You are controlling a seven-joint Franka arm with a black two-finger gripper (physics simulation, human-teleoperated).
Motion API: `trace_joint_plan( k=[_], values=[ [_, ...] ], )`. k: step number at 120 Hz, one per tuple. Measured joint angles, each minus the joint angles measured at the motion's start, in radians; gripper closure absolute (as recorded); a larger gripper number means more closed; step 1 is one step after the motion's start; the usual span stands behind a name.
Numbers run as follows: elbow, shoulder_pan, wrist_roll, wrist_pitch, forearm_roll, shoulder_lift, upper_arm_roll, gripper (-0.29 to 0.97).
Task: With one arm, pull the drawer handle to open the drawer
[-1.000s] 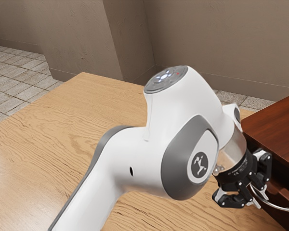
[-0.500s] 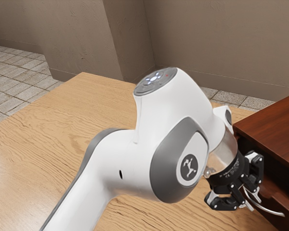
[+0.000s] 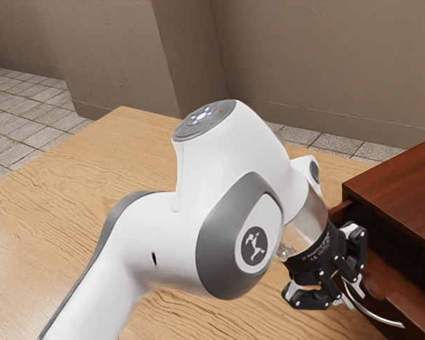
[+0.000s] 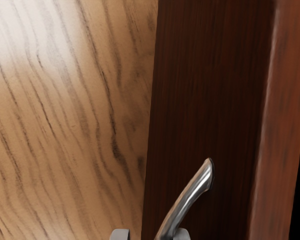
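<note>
the hand (image 3: 346, 282) is closed on the drawer handle (image 3: 372, 310), its black fingers on either side of the curved silver bar close to where the bar meets the wood. in the wrist view two grey fingertips (image 4: 121, 234) sit at the bottom edge with the drawer handle (image 4: 190, 200) rising between them and bending up across the dark wood.

the handle is fixed to the front of the drawer (image 3: 393, 294), low at the exterior view's right edge. the drawer front stands out a little from the cabinet (image 3: 404, 184), with a shadowed gap under the cabinet's top board. in the wrist view the drawer (image 4: 205, 100) front runs as a broad dark red-brown panel, with a lighter reddish strip beside it.

the hand hangs from the white and grey arm (image 3: 219, 212), which comes in from the exterior view's lower left and bends down toward the cabinet. the cabinet stands on the light oak-grained bench (image 3: 92, 184), and the same grain of the bench (image 4: 65, 125) shows beside the drawer front in the wrist view. beyond the bench are a tiled floor (image 3: 21, 113) and plain beige walls (image 3: 304, 49).
</note>
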Motion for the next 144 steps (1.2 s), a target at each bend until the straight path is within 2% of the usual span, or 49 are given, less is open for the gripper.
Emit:
trace_joint_plan(
  k=[111, 144],
  values=[
    [-0.066, -0.075, -0.001, -0.008, 0.012, -0.001, 0.016, 0.67],
    [-0.074, -0.091, -0.003, -0.019, 0.027, -0.002, 0.045, 0.67]
  ],
)
